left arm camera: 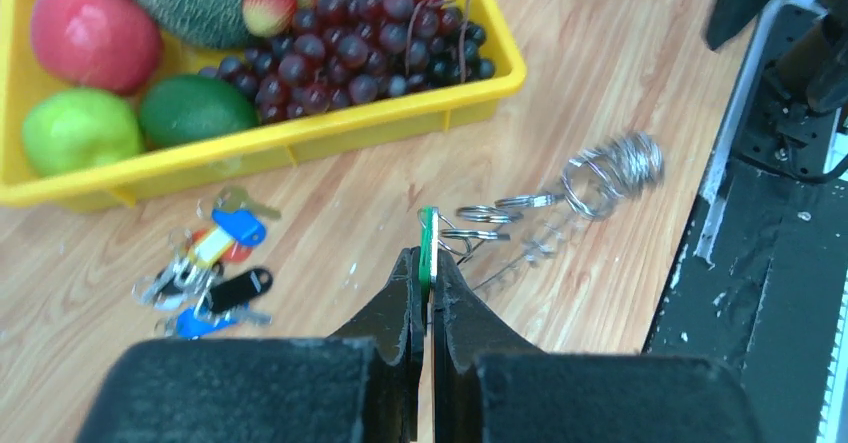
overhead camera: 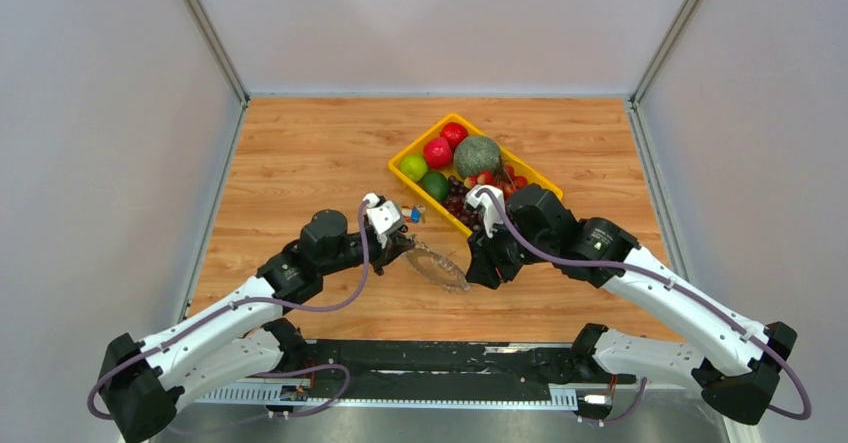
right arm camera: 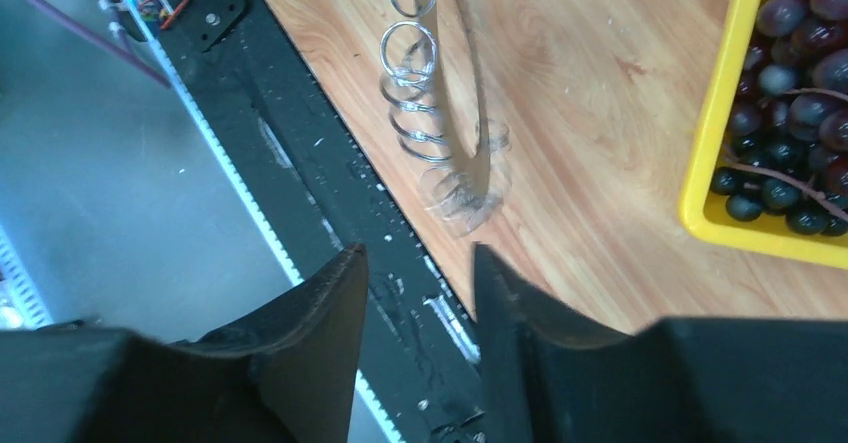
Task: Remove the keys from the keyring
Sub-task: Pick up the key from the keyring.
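though left fingers (left arm camera: 400, 303) clamp the green tag (left arm camera: 427, 241), its face is hidden.

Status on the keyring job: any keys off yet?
Done: several tagged keys lie loose on the table. In hand: the left hand is shut on the green tag, holding the keyring; the right hand is open and empty, just short of the ring. Left: whatever is still strung on the ring, blurred here.
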Controlling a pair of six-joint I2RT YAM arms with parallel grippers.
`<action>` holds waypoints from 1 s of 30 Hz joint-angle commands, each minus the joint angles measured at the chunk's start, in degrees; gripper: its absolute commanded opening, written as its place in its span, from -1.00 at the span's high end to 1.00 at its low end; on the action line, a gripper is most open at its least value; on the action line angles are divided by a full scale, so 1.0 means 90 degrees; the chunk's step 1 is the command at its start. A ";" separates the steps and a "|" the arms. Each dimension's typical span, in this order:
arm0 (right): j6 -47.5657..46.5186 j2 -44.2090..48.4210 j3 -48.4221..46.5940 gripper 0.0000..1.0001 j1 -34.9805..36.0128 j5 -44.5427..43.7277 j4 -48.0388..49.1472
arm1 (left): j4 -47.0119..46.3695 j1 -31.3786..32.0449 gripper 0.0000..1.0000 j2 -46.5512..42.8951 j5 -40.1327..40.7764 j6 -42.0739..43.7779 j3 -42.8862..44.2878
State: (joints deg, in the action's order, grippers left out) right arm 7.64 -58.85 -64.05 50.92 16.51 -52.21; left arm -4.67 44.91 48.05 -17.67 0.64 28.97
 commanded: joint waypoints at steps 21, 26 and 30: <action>0.0217 0.2198 0.3210 -0.25 -0.0014 0.0422 0.6019 | 0.6300 -0.0005 1.00 0.0976 -0.0813 0.1391 0.4445; 0.0374 0.1970 0.3168 -0.21 -0.0013 0.0171 0.6428 | 0.6391 -0.0004 1.00 0.0983 -0.0958 0.1506 0.4555; 0.0491 0.1659 0.3110 -0.13 -0.0017 0.0370 0.6746 | 0.6418 -0.0005 1.00 0.0998 -0.1019 0.1552 0.4653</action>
State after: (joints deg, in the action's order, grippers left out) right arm 10.22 -41.71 -34.83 50.89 18.96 1.50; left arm 53.08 44.82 57.41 -24.49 12.38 67.46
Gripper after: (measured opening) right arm 0.583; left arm 0.020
